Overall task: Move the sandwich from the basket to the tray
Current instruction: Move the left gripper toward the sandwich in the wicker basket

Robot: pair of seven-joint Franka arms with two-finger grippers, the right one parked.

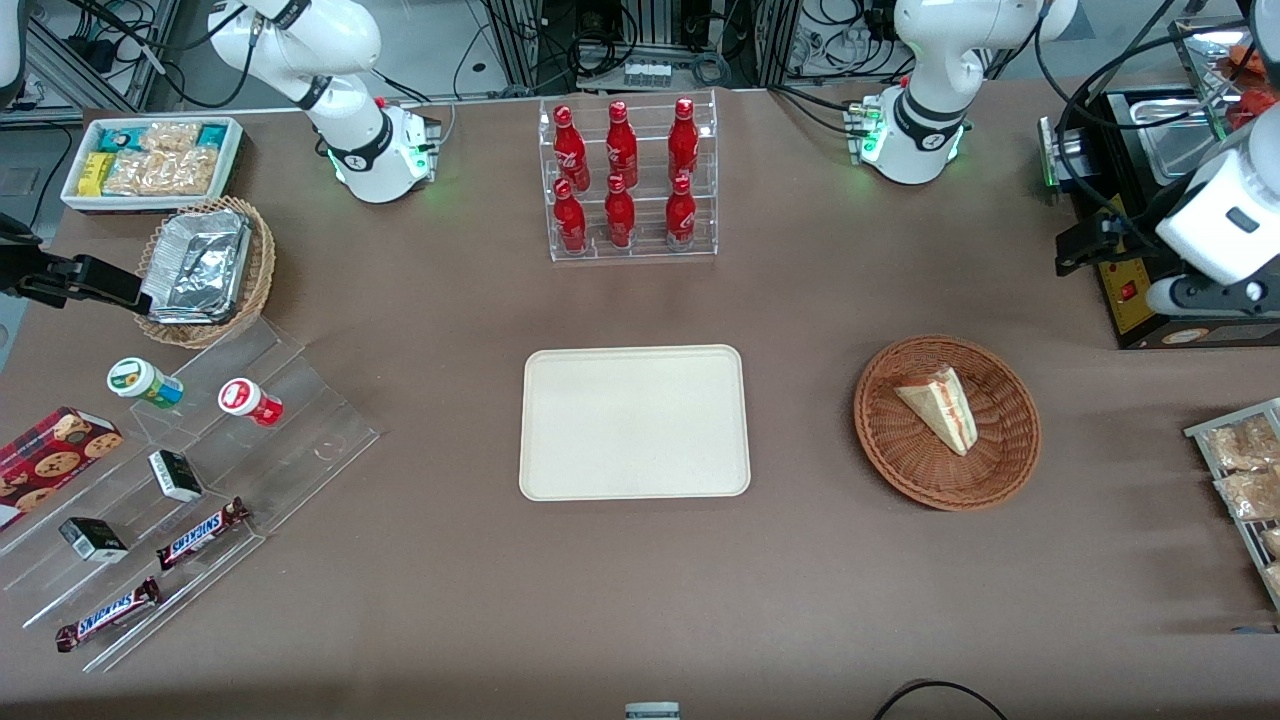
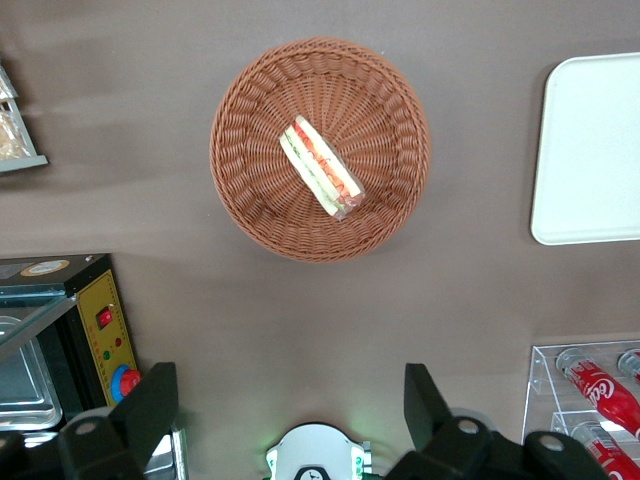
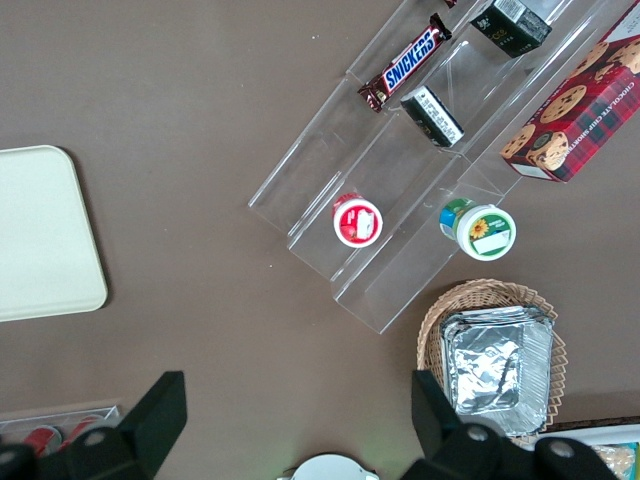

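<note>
Toward the parked arm's end of the brown surface (image 1: 420, 580) stands a white bin of snack packets (image 1: 152, 160), and nearer the front camera than it a lighter wicker basket with silver foil (image 1: 205, 270). Nearer still lies a clear stepped rack (image 1: 200, 480) carrying two small cups, small dark boxes and Snickers bars (image 1: 203, 533), with a cookie box (image 1: 50, 460) beside it. At the middle of the surface a clear rack of red bottles (image 1: 627, 180) stands farther from the front camera than the tray (image 1: 634, 422), which lies flat and bare. Beside the tray, toward the working arm's end, sits the basket (image 1: 905, 460), well apart from the tray. The sandwich (image 1: 940, 407) lies in the basket, resting on its woven floor with the red and green filling edge showing in the wrist view (image 2: 321, 168). A black appliance (image 1: 1140, 300) stands toward the working arm's end, farther from the front camera than the basket. The gripper (image 2: 290, 405) hangs high above the bare surface between the basket and the working arm's base; its jaws stand wide apart and hold nothing, clear of the sandwich and of the basket (image 2: 250, 190).
</note>
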